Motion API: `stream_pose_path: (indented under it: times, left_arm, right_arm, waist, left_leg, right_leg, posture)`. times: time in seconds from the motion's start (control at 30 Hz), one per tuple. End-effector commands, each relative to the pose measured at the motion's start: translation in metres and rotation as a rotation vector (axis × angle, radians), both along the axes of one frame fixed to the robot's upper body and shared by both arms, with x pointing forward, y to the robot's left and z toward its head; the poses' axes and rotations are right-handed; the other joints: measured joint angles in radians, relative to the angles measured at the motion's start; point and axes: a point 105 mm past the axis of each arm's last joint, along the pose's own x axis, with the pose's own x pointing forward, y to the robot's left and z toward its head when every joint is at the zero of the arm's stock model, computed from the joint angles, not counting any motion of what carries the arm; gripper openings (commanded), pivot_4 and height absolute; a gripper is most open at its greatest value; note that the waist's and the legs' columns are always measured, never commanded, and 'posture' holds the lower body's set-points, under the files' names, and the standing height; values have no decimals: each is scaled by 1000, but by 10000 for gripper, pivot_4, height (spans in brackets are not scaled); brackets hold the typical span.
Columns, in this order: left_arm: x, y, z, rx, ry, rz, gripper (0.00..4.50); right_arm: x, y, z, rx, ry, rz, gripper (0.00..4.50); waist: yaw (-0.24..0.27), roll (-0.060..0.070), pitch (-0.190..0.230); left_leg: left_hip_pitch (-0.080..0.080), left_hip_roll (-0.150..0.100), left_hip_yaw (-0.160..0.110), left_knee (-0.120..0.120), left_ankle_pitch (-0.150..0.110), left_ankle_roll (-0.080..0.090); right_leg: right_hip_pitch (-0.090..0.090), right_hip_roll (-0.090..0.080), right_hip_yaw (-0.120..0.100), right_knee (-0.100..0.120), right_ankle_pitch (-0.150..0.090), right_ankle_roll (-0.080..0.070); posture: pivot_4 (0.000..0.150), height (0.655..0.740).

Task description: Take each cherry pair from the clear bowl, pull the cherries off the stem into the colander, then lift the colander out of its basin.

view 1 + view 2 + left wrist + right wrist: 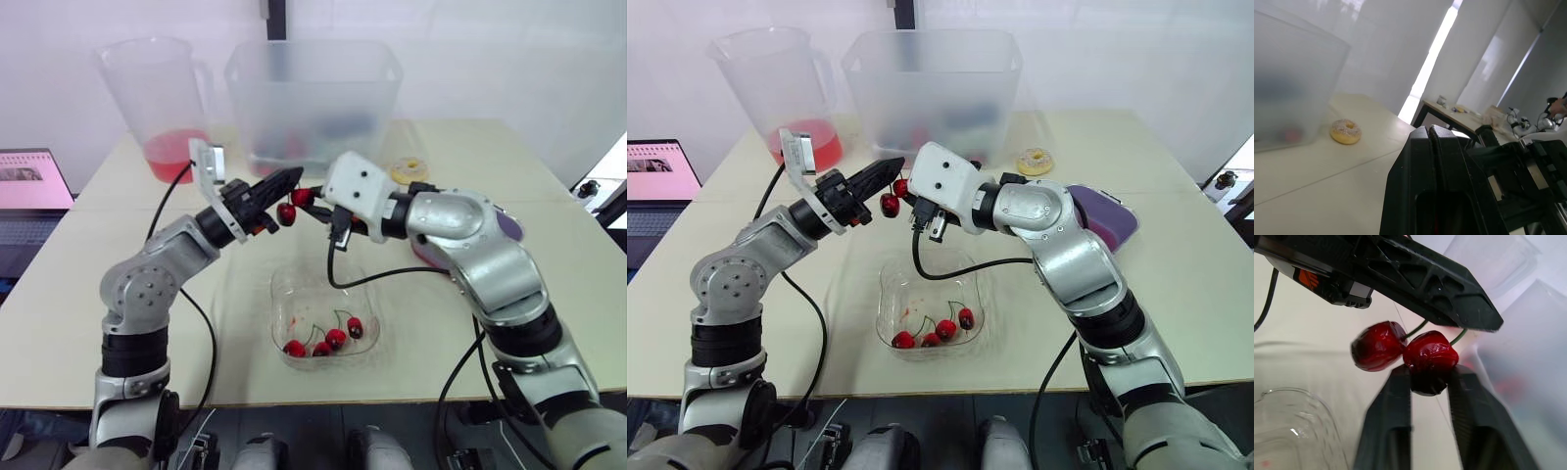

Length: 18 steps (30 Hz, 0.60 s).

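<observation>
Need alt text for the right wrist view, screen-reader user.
The right end effector grips one red cherry of a pair while the left end effector pinches its green stems; the second cherry hangs beside the first. The rim of a clear bowl and a frosted bin show nearby.

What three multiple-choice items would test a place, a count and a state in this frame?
1. Where is the donut?
A. on the floor
B. on the table beside the basin
C. on a plate

2. How many cherries lie in the bowl?
A. four
B. one
C. nine

3. The left pincer is:
A. open and empty
B. shut on a stem
C. shut on a spoon

Answers:
1 B: it lies on the tabletop next to the basin.
2 A: four red ones show through the bowl.
3 B: its fingers meet on the stem, while the right pincer clamps one cherry.
</observation>
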Motion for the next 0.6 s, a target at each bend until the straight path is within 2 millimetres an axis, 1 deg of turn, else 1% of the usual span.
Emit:
stream_pose_path:
  times: [0.03, 0.1, 0.13, 0.17, 0.23, 0.27, 0.33, 0.37, 0.4, 0.5, 0.6]
  left_arm:
    - [-5, 6, 11, 12, -49, -17, 0]
    - [-6, 8, 11, 31, -54, -33, 0]
    - [-8, 9, 11, 42, -56, -49, 0]
    - [-10, 10, 11, 59, -59, -65, 0]
    - [-17, 10, 10, 114, -66, -135, 0]
    - [-20, 10, 10, 132, -70, -170, 0]
    - [-26, 10, 13, 151, -78, -239, 0]
    - [-29, 8, 14, 158, -83, -274, 0]
    - [-32, 6, 15, 165, -86, -304, 0]
    - [-38, 1, 17, 179, -94, -357, 0]
    - [-41, -4, 20, 174, -103, -379, 0]
  right_arm:
    - [-7, -11, 17, 27, -34, 13, 31952]
    - [-6, -19, 18, -1, -44, 10, 41778]
    - [-8, -22, 19, -16, -47, 25, 44524]
    - [-10, -23, 23, 0, -32, 41, 44524]
    - [-16, -24, 37, 137, 64, 97, 44524]
    - [-20, -23, 44, 265, 158, 159, 44524]
    - [-28, -23, 40, 395, 455, 323, 44524]
    - [-28, -23, 36, 432, 554, 366, 44524]
    - [-26, -23, 31, 448, 617, 381, 44524]
    - [-21, -20, 23, 475, 693, 388, 44524]
    - [-23, -12, 17, 483, 748, 423, 44524]
  waist:
    - [0, 0, 0]
    - [1, 0, 0]
    - [2, 0, 0]
    - [1, 0, 0]
    - [-1, 0, 0]
    - [-3, 0, 0]
    - [-4, 0, 0]
    - [-3, 0, 0]
    - [-1, 0, 0]
    - [1, 1, 1]
    - [-1, 1, 1]
  left_leg:
    - [0, 0, 0, 0, 0, 0]
    - [0, 0, 0, 0, 0, 0]
    - [0, 0, 0, 0, 0, 0]
    - [0, 0, 0, 0, 0, 0]
    - [0, 0, 0, 0, 0, 0]
    - [0, 0, 0, -1, 0, 0]
    - [0, 2, 0, -1, 0, 0]
    - [0, 2, 0, -1, 0, 0]
    - [0, 2, 0, -1, 0, 0]
    - [0, 0, -1, -1, 0, 0]
    - [0, 0, -1, -1, 0, 0]
  right_leg:
    - [0, 0, 0, 0, 0, 0]
    - [0, 0, 0, 0, 0, 0]
    - [0, 0, 0, 0, 0, 0]
    - [0, 0, 0, 0, 0, 0]
    - [0, 0, 0, 0, 0, 0]
    - [0, 1, 0, 0, 0, 0]
    - [0, 1, 0, 0, 0, 0]
    - [0, 1, 0, 0, 0, 0]
    - [0, 1, 0, 0, 0, 0]
    - [1, 0, -1, -1, 0, 0]
    - [1, 0, -1, -1, 0, 0]
  posture:
    - [1500, 6863]
    - [1500, 6863]
    - [1500, 6863]
    - [1500, 6863]
    - [1500, 6863]
    - [1500, 6863]
    - [1500, 6863]
    - [1500, 6863]
    - [1500, 6863]
    - [1500, 6863]
    - [1500, 6863]
